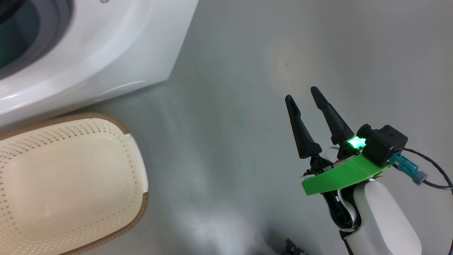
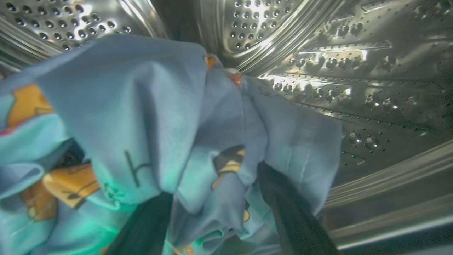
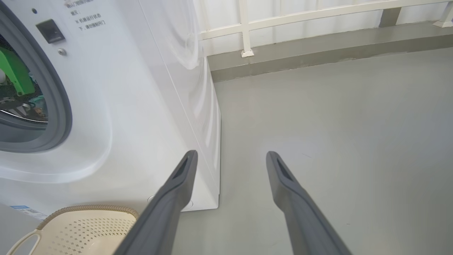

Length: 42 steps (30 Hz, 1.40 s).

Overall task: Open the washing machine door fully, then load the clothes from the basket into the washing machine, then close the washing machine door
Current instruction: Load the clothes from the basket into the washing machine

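Closest to my left wrist camera, the left gripper (image 2: 214, 180) had its two dark fingers (image 2: 290, 212) standing apart, with the clothes (image 2: 134, 106) bunched between them and draped over their tips; I read the jaws as parted, not pinched on the fabric. That light-blue cloth, printed in orange and brown, lay inside the perforated steel drum (image 2: 354, 71) of the washing machine (image 3: 124, 106), and this was the view that gave me the drum's interior. The right wrist view gave me the outside instead: the white front, the grey rubber ring (image 3: 60, 106) around the mouth, and a green piece of the left arm (image 3: 16, 71) reaching in through it. The right gripper (image 3: 230, 156) hung above the grey floor (image 3: 336, 124) near the machine's lower corner, its fingers wide apart with bare floor between them. The head view confirmed that spread and showed the basket (image 1: 70, 141) on the floor just in front of the machine, its perforated cream inside turned to the camera, well apart from the right gripper. From the right wrist I also saw a white railing (image 3: 244, 28) behind.
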Tool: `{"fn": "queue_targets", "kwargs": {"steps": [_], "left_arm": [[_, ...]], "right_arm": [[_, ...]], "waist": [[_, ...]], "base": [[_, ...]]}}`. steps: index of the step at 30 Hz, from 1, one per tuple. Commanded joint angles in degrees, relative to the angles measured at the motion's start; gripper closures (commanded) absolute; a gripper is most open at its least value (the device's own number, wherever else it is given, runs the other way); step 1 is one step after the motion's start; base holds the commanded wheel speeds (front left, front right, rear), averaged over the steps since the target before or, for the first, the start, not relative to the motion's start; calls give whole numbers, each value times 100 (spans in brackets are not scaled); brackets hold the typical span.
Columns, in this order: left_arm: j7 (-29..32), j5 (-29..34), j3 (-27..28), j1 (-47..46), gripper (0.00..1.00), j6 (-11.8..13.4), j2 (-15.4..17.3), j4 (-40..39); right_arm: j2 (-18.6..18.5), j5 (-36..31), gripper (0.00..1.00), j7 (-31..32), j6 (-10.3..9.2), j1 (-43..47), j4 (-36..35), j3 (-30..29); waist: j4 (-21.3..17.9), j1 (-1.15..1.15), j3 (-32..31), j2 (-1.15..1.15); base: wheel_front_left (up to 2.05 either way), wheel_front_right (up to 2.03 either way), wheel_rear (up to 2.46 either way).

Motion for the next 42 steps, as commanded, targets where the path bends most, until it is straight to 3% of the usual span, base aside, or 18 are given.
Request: {"fn": "queue_targets", "kwargs": {"steps": [1, 16, 26, 32, 42], "left_arm": [[-79, -76, 58, -57, 0, -34, 130, -38], [-956, -452, -117, 662, 0, -211, -230, 25], [-1324, -554, -271, 1381, 0, -214, -367, -404], [-1428, -514, -177, 2120, 0, -166, -250, -1109], [-1434, -371, 657, 3967, 0, 281, -261, -2946]], "right_arm": [[11, 46, 0, -68, 9, 117, -91, 105], [11, -66, 0, -68, 9, 78, 141, 19], [11, -65, 0, -68, 9, 160, 257, -25], [11, -116, 0, -68, 9, 202, 319, -88], [11, -271, 0, -68, 9, 316, 481, -175]], "waist": [[88, 0, -92, 0], [572, 0, -667, 0], [829, 0, -1039, 0], [984, 0, -1257, 0], [1179, 0, -1872, 0]], "base": [[0, 0, 0], [0, 0, 0], [0, 0, 0], [0, 0, 0], [0, 0, 0]]}}
